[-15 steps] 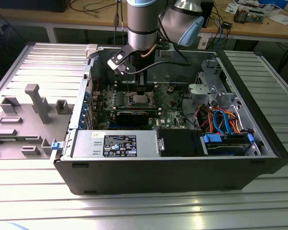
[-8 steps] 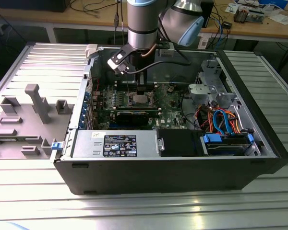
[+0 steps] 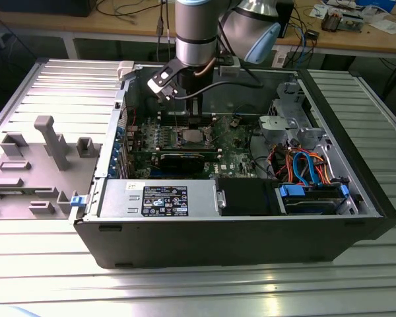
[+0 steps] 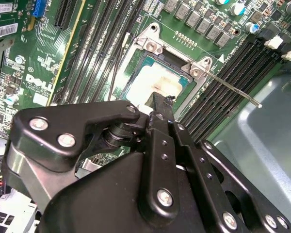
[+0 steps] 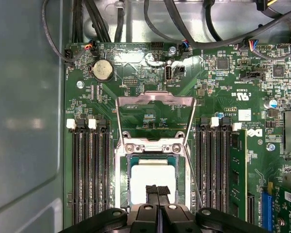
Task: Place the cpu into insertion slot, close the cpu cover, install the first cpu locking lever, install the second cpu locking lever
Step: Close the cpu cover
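Claw (image 5: 157, 190), pinched narrow, over cpu (image 5: 146, 175) in insertion slot (image 5: 120, 182); case (image 3: 218, 239) rests on ribbed metal table (image 3: 185, 290).

On motherboard (image 5: 136, 68): cpu (image 5: 153, 175) in insertion slot (image 5: 120, 182); cpu cover (image 5: 154, 100) hinged open, clear of slot; gripper (image 5: 158, 190) directly over cpu; memory slots (image 5: 89, 179) flank slot.

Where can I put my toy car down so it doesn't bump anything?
Bare ribbed table in front of the computer case, and on the exterior view's right of it. Crowded: the grey tray of blocks on the exterior view's left, and inside the case, with the claw over the cpu, plus tangled cables.
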Motion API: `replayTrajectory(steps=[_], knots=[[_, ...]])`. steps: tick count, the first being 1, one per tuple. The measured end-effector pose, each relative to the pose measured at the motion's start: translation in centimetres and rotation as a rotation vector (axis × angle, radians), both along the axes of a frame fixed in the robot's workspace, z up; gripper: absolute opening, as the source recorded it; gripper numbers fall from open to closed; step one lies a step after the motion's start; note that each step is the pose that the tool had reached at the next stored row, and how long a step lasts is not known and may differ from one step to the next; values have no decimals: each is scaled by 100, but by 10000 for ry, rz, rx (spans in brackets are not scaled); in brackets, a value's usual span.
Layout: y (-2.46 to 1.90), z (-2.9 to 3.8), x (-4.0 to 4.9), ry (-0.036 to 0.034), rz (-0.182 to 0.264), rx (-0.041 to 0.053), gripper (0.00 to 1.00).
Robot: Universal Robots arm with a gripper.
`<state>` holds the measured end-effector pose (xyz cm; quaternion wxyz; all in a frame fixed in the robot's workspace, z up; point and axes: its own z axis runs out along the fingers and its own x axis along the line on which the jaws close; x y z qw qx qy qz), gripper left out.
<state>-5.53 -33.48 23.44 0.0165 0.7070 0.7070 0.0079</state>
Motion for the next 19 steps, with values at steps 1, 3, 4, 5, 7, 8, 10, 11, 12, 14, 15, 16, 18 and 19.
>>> replayTrajectory(steps=[1, 3, 4, 5, 7, 8, 10, 11, 12, 14, 15, 16, 18, 19], knots=[[0, 7, 0, 1, 0, 0, 11], [0, 14, 0, 0, 0, 1, 11], [0, 16, 0, -1, 0, 3, 11], [0, 16, 0, -2, 0, 3, 11], [0, 19, 0, 0, 0, 1, 11], [0, 20, 0, 0, 0, 1, 11], [0, 20, 0, 0, 0, 1, 11], [0, 21, 3, 1, 2, 0, 11], [-1, 22, 8, 2, 2, -2, 11], [0, 21, 18, 1, 0, 0, 11], [0, 20, 18, 0, -1, 1, 11], [0, 20, 18, 0, -1, 1, 11], [0, 21, 21, 0, 0, 0, 11], [0, 21, 21, 0, 0, 1, 11]])
